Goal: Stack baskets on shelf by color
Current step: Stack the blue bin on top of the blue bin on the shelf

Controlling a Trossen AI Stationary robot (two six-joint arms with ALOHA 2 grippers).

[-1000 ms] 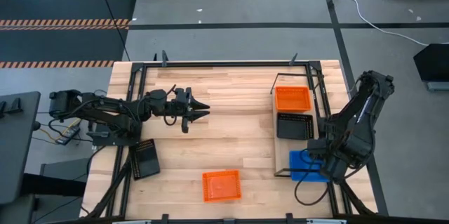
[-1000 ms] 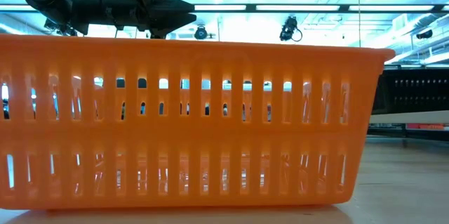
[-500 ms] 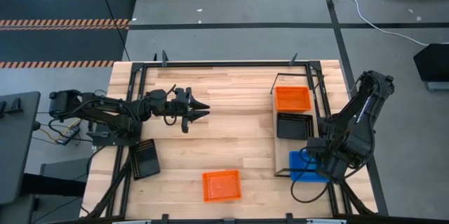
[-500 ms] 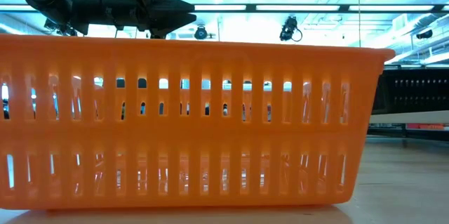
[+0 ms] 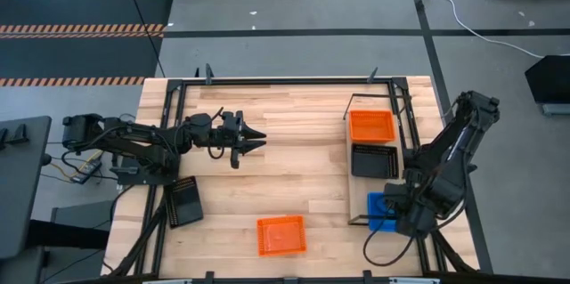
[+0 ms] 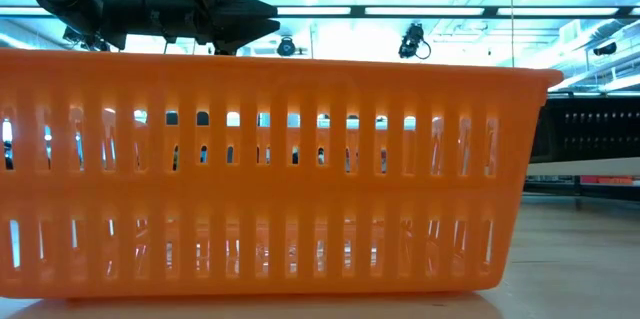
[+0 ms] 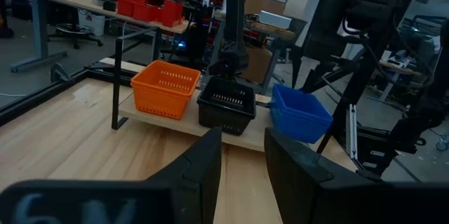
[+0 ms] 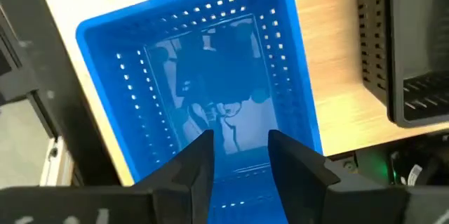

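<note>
High view, lower right: the right pincer point(image 5: 398, 215) is seen hanging over the blue basket point(image 5: 381, 207), which sits on the near end of the shelf point(image 5: 348, 173) beside a black basket point(image 5: 371, 159) and an orange basket point(image 5: 370, 125). Its fingers are parted and nothing is gripped. At lower centre an orange basket point(image 5: 281, 235) lies on the bench point(image 5: 294, 173), long axis left-right, probably nearer this arm. The left pincer point(image 5: 252, 139), partly open and empty, is held at centre left; another black basket point(image 5: 185, 201) lies below it.

Orange basket point(image 5: 371, 125); black basket point(image 5: 372, 159); blue basket point(image 5: 379, 210)
</note>
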